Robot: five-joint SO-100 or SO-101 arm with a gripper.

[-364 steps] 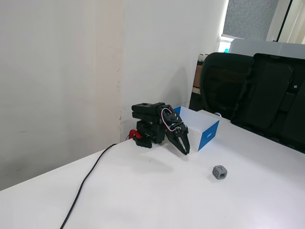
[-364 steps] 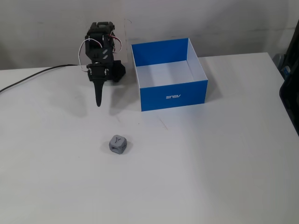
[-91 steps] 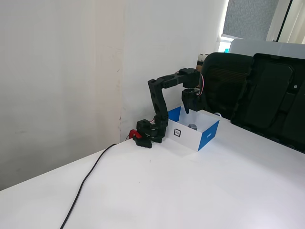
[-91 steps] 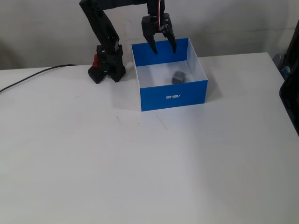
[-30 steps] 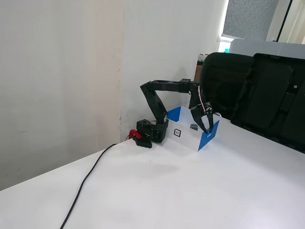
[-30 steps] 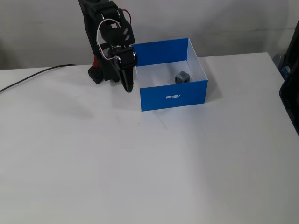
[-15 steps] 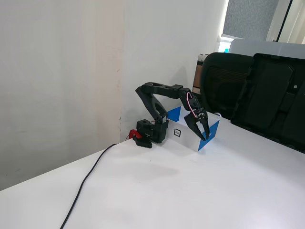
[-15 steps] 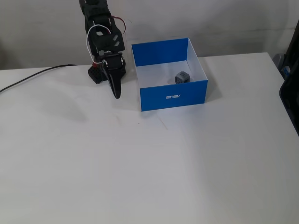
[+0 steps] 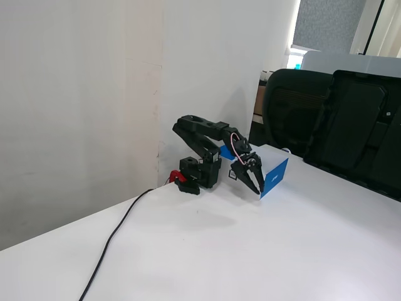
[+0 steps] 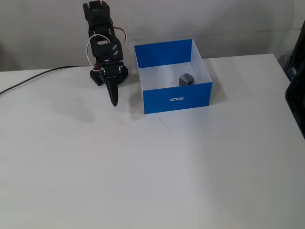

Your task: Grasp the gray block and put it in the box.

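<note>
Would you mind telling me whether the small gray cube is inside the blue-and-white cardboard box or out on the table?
Inside: the gray cube rests on the box's white floor.

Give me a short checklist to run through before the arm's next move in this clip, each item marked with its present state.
1. Gray block inside the box: ok.
2. Gripper holds nothing: ok, jaws look shut and empty.
3. Gripper clear of the box, to its left in the fixed view from above: ok.
4. Box upright on the table: ok.
5. Cable clear of the gripper: ok.
6. Block lying flat on the box floor: cannot tell.
</note>
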